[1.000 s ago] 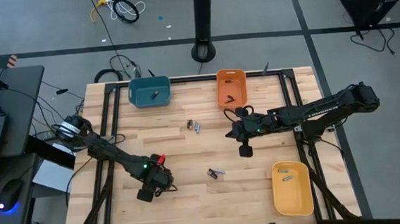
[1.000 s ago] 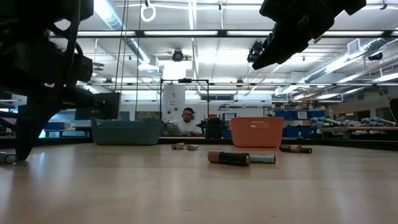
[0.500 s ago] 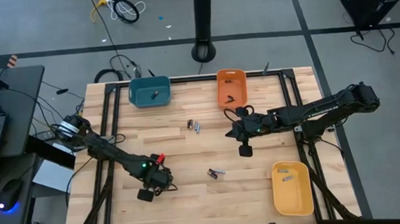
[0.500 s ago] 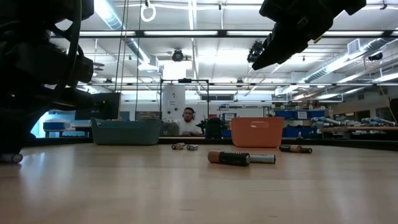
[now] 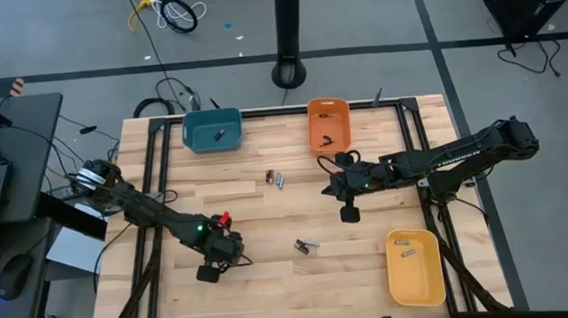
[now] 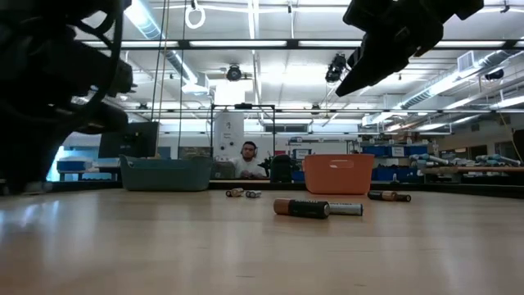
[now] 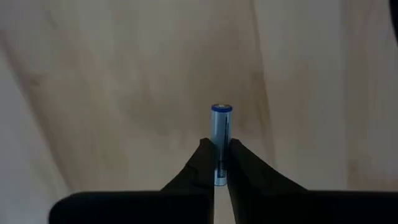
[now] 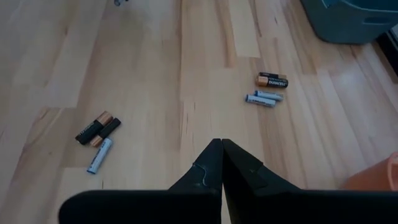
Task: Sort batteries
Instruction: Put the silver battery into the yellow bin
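Now | left hand (image 7: 215, 163) near the tabletop's (image 5: 272, 280) front-left part, clenched on a silvery blue-tipped battery (image 7: 220, 134) | right hand (image 8: 221, 154) clenched empty, raised over mid-tabletop | loose batteries (image 8: 99, 137) and another cluster (image 8: 268, 90) lying apart | teal bin (image 5: 212, 131), orange bin (image 5: 328, 122) at the back, yellow bin (image 5: 414, 267) front right
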Robot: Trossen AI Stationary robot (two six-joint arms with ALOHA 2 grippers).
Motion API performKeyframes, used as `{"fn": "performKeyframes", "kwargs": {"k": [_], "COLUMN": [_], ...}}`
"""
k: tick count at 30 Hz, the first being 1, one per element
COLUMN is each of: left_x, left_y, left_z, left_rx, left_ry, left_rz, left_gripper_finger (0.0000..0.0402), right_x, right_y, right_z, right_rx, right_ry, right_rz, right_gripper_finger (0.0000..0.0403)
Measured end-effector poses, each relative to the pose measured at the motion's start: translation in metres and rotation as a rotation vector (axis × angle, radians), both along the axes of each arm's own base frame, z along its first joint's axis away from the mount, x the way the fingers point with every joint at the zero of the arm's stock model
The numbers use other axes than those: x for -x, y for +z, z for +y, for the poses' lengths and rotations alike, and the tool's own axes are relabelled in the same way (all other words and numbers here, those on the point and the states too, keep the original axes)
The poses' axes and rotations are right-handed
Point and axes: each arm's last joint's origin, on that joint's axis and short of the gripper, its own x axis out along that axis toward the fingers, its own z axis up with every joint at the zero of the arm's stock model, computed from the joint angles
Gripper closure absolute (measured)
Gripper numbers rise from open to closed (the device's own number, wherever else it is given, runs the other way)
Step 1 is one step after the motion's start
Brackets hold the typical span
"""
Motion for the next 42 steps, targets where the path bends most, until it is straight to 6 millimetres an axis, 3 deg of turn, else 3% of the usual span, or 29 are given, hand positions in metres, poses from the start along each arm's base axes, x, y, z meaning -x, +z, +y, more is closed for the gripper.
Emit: {"fn": "performKeyframes", "kwargs": {"k": [5, 12, 18, 25, 32, 42], "left_x": [-0.003, -0.02, -0.035, -0.044, -0.048, -0.049], "left_y": [0.014, 0.037, 0.035, 0.03, 0.047, 0.063], "left_z": [0.012, 0.032, 0.052, 0.075, 0.09, 0.095], "left_rx": [-0.028, -0.027, 0.014, 0.134, 0.168, 0.214], "left_ry": [0.052, 0.094, 0.129, 0.182, 0.235, 0.263], "left_rz": [-0.095, -0.37, -0.621, -0.981, -1.267, -1.422], "left_gripper_finger": [0.0378, 0.0378, 0.0378, 0.0379, 0.0379, 0.0379], "right_x": [0.001, 0.004, 0.004, 0.001, -0.003, -0.049], "right_y": [-0.001, -0.004, -0.004, -0.021, -0.021, -0.002], "right_z": [0.0, -0.001, 0.004, 0.012, 0.012, 0.023], "right_rx": [0.004, 0.011, -0.005, -0.071, -0.216, -0.212], "right_ry": [0.003, -0.002, 0.001, 0.009, -0.07, -0.041], "right_rz": [0.015, 0.06, 0.051, -0.151, -0.563, -0.695], "right_gripper_finger": [0.039, 0.0391, 0.0392, 0.0392, 0.0361, 0.0279]}}
